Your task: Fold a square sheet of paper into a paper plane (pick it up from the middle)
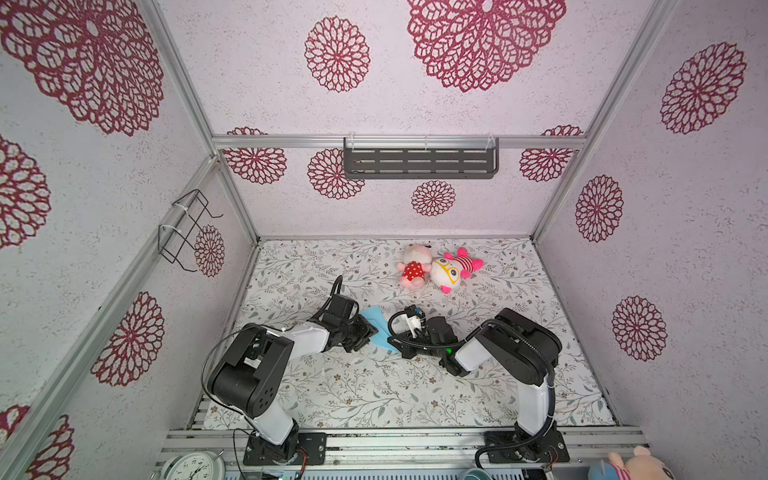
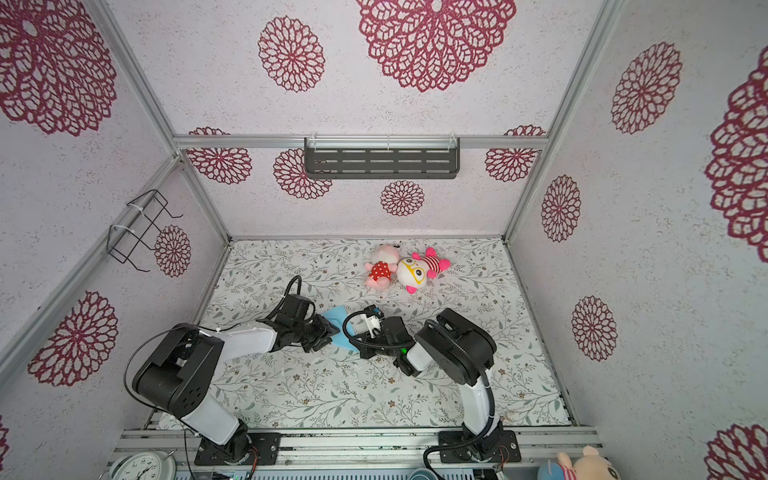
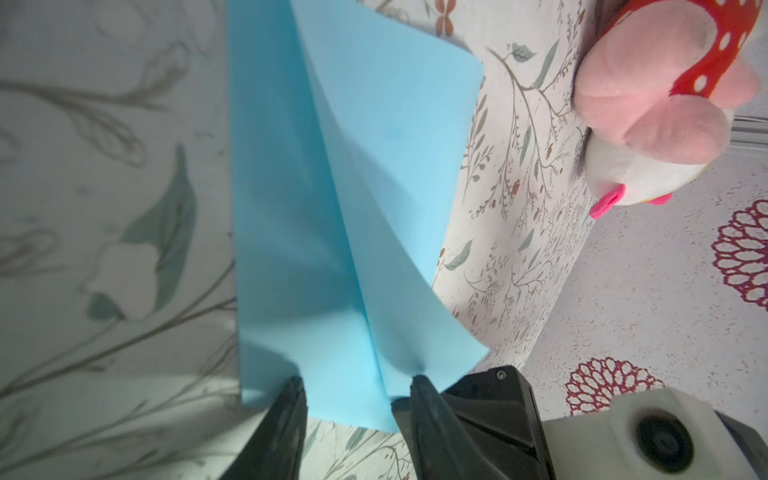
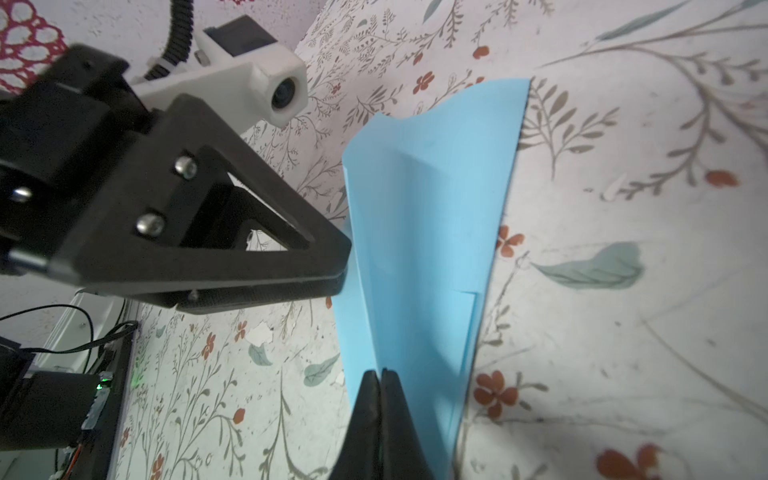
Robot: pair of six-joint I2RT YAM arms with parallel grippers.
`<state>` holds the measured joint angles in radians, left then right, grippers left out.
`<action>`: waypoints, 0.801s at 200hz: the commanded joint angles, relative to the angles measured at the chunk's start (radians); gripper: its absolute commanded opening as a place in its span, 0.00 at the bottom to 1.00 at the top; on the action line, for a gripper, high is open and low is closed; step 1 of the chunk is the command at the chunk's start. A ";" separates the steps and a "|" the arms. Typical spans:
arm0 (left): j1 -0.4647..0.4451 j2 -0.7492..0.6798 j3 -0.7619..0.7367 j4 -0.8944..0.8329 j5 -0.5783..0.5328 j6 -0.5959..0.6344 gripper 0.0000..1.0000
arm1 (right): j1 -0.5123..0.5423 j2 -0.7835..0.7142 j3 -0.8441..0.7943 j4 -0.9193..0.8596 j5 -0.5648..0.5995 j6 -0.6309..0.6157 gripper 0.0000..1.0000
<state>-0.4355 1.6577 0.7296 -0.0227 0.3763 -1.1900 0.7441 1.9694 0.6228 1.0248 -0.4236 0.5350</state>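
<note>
The paper plane (image 1: 376,328), a half-folded light-blue sheet, is in the middle of the table (image 1: 357,390), between the two arms. In both top views its long axis runs slanted, from the far side toward the near side. The right gripper (image 4: 382,376) is closed on one end of it and pinches the layers at the centre crease, so the paper stretches straight away from this gripper. The left gripper (image 3: 359,395) comes from the side. Its fingers (image 3: 286,424) stand apart with the paper edge loose between them and hold nothing. My judgement is that the next crease depends on the left arm, which is just beside the free wing.
</note>
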 commanded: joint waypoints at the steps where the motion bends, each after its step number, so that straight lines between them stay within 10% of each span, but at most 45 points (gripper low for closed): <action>1: -0.012 0.011 0.031 -0.076 -0.039 0.045 0.44 | -0.012 0.007 0.020 0.008 -0.008 0.037 0.01; 160: -0.025 0.056 0.129 -0.140 -0.042 0.134 0.33 | -0.019 0.011 0.024 0.008 -0.030 0.069 0.01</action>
<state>-0.4511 1.7176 0.8379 -0.1532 0.3386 -1.0878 0.7326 1.9713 0.6243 1.0225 -0.4305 0.5957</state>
